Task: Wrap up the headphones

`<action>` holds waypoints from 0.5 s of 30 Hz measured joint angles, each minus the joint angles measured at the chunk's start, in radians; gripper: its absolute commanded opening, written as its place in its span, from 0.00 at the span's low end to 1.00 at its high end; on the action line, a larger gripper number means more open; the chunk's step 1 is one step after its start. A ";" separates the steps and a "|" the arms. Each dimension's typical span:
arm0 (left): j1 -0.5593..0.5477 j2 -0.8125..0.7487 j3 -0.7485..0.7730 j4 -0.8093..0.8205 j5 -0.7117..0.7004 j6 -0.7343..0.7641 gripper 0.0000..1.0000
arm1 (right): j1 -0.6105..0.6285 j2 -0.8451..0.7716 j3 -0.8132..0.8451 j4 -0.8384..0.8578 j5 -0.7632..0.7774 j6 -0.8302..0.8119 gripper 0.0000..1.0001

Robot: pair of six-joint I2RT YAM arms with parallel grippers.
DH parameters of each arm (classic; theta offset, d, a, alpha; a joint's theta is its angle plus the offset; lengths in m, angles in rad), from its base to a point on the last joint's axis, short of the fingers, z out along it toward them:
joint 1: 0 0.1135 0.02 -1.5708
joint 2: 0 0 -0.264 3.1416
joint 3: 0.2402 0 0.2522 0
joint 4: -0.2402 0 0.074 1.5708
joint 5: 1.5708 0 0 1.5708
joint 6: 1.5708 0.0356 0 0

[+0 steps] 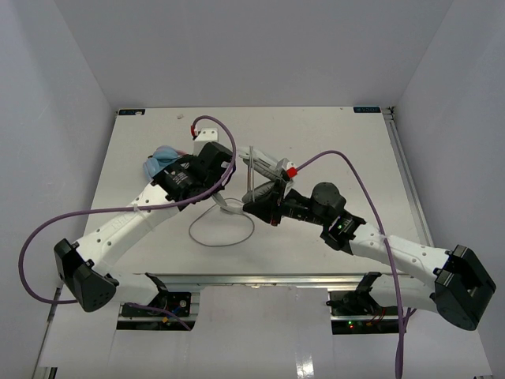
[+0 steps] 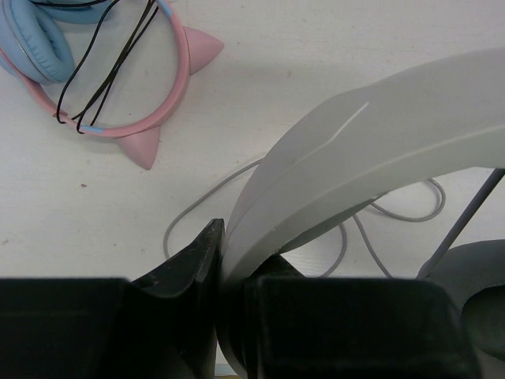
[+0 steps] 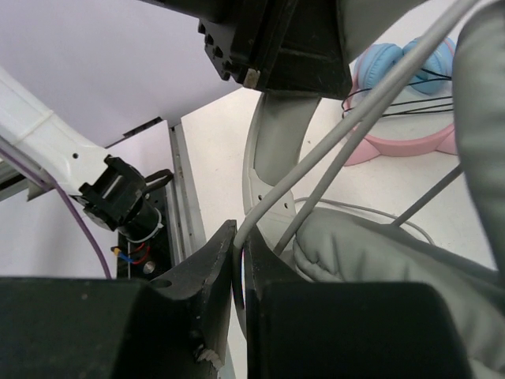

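My left fingers [image 2: 229, 253] clamp the headband of the headphones [image 2: 379, 134] mid-surface [image 1: 316, 126]; my right fingers [image 3: 239, 245] pinch the cable [image 3: 331, 158]. I judge the wrapping barely begun, since a long loop lies slack.

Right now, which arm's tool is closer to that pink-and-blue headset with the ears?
Left. The left tool clamps the white headphones close beside the pink-and-blue headset; the right tool pinches their cable farther off.

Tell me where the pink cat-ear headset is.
The pink cat-ear headset lies on the table's left side in the top view, just beside the left pincer gripping the white headphones.
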 measured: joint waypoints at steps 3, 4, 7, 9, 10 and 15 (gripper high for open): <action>0.000 -0.014 0.000 0.000 0.002 -0.032 0.00 | 0.030 -0.001 0.000 -0.022 0.056 -0.028 0.13; 0.001 -0.017 0.000 0.000 0.002 -0.040 0.00 | 0.038 -0.001 0.000 -0.026 0.073 -0.037 0.13; 0.001 -0.024 0.000 0.000 0.002 -0.060 0.00 | 0.060 -0.001 0.000 -0.036 0.112 -0.062 0.13; 0.001 -0.027 0.000 0.000 0.002 -0.069 0.00 | 0.072 -0.001 -0.001 -0.038 0.138 -0.079 0.14; 0.002 -0.029 0.000 0.000 0.002 -0.073 0.00 | 0.078 -0.001 -0.003 -0.037 0.151 -0.086 0.15; 0.006 -0.052 0.000 0.004 0.009 -0.098 0.00 | 0.104 -0.003 -0.058 -0.011 0.195 -0.128 0.19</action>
